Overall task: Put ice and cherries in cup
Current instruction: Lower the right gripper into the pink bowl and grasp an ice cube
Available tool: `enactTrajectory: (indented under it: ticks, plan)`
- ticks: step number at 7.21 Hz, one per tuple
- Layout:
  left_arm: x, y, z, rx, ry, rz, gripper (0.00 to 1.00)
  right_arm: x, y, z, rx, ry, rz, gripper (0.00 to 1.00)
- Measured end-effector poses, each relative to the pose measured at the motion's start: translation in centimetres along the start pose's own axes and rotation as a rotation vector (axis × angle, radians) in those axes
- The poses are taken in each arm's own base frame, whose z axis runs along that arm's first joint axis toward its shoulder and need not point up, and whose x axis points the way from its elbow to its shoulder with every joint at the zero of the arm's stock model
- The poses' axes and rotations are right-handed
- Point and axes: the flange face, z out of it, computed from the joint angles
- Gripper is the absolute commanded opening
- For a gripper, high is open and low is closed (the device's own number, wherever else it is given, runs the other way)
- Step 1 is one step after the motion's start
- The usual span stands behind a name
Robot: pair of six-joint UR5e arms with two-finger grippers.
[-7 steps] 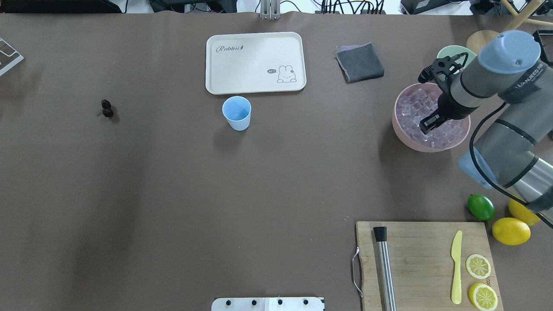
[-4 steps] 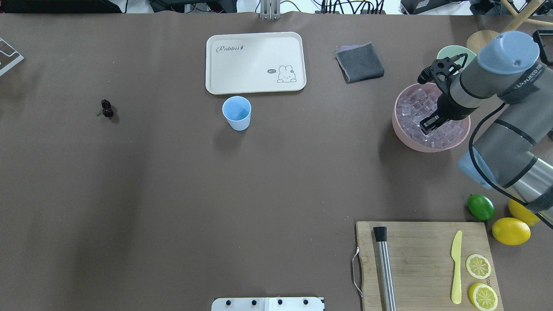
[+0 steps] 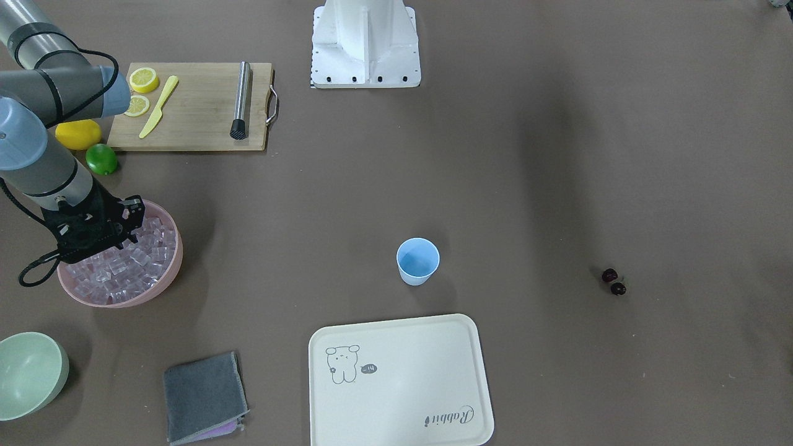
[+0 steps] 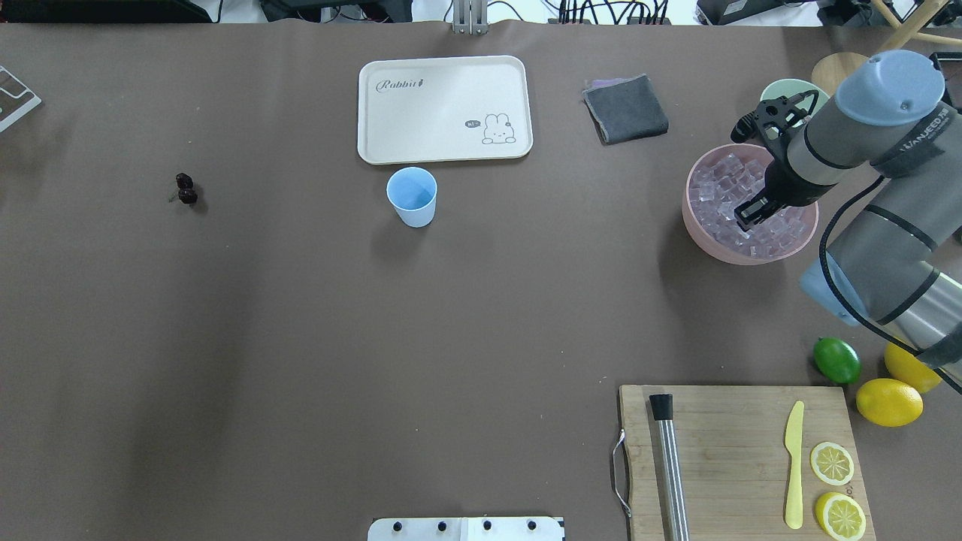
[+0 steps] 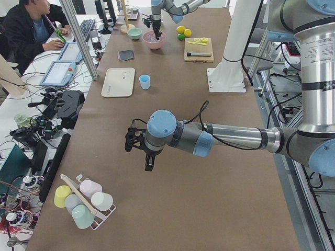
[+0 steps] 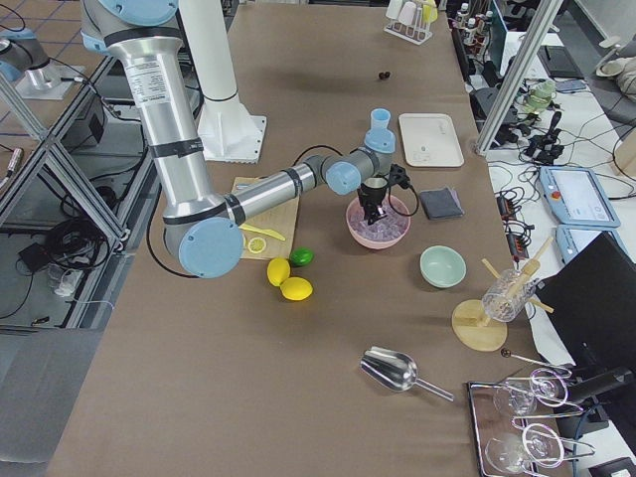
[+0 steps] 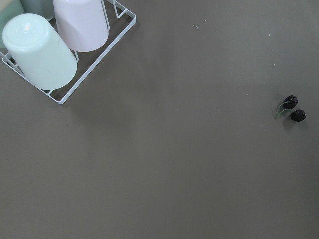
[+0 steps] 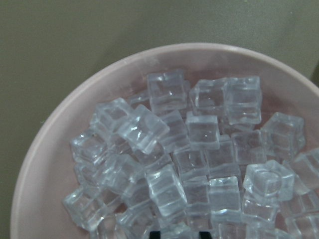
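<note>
Changed slightly since a second ago: right tool (image 4: 751,213), now closed further but still part open in the pink bowl (image 4: 688,214), tips still down among the ice (image 4: 718,188); all else unmoved. Grip of right tool on any cube: cannot tell, fingers sunk among the cubes and all but out of the wrist view. Ice: clear cubes, heaped in pink bowl. Cup (image 4: 412,197): light blue, upright, mouth up, on table (image 4: 301,338) just beside cream tray (image 4: 443,109) on the robot's side of it, well apart from pink bowl. Cherries (image 4: 185,188): one dark pair on green stems, lying on table far toward the left side, well apart from cup. Left tool (image 5: 148,163): hanging above table, seen only from the side; clenched or released, cannot tell. Under its wrist camera: cherries, and upturned cups (image 7: 79,22) in a wire rack. Also on table: folded grey cloth (image 4: 626,109), pale green bowl (image 3: 28,375), lime (image 4: 836,360), two lemons (image 4: 889,401), wooden board (image 4: 733,451) carrying metal rod (image 4: 669,466), yellow knife (image 4: 794,466) and two lemon slices (image 4: 832,463).
</note>
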Motion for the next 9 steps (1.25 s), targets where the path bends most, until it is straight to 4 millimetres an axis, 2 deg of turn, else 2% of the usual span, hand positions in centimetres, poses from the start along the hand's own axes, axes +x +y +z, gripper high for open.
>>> enactTrajectory:
  ticks: [1, 3, 6, 9]
  plan:
    - [0.1, 0.0, 0.0, 0.001, 0.0, 0.001, 0.98, 0.2, 0.1, 0.2, -0.003, 0.003, 0.003, 0.52]
    - [0.1, -0.1, 0.0, 0.002, 0.001, 0.003, 0.98, 0.5, 0.2, 0.6, -0.009, 0.007, 0.009, 0.35]
    - [0.1, -0.2, 0.0, 0.001, 0.001, 0.003, 0.98, 0.8, 0.1, 1.0, -0.015, 0.013, 0.014, 0.23]
    - [0.1, -0.1, 0.0, 0.001, 0.001, 0.003, 0.98, 0.2, -0.8, -0.4, 0.005, -0.007, 0.032, 0.21]
